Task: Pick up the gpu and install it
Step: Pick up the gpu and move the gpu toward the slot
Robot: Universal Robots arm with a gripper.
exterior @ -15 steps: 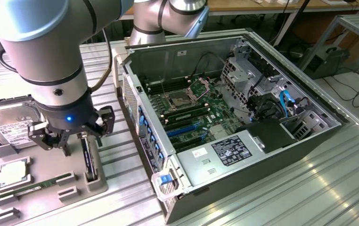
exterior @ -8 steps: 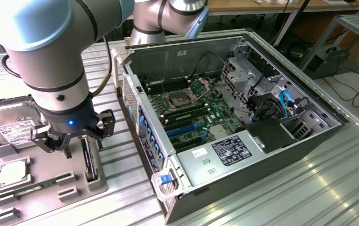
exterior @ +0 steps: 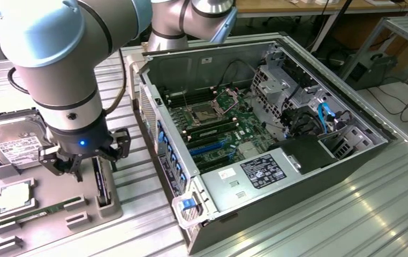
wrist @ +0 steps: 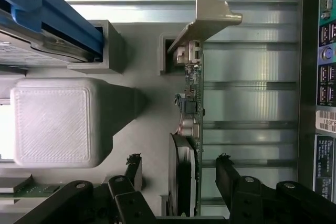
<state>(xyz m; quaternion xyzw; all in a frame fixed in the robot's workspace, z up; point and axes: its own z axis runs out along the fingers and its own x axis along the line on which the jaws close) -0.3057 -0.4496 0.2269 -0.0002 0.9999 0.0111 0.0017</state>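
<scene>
The gripper [wrist: 178,160] is open, its fingers [wrist: 134,162] straddling the gpu [wrist: 192,94] without touching it, one on each flat side. The gpu stands on edge in a slot along the tray's [exterior: 50,227] edge nearest the case [exterior: 261,160], its bracket [wrist: 209,18] at the far end. The tray sits at the counter's [exterior: 332,219] edge, with the hard drive [exterior: 15,142] at its far corner. A good grasp likely means centring the card in the gap, closing squarely on both faces, then lifting straight up so it clears the slot without tilting.

Lab: robot arm [exterior: 54,64], opened PC [exterior: 261,134]
</scene>
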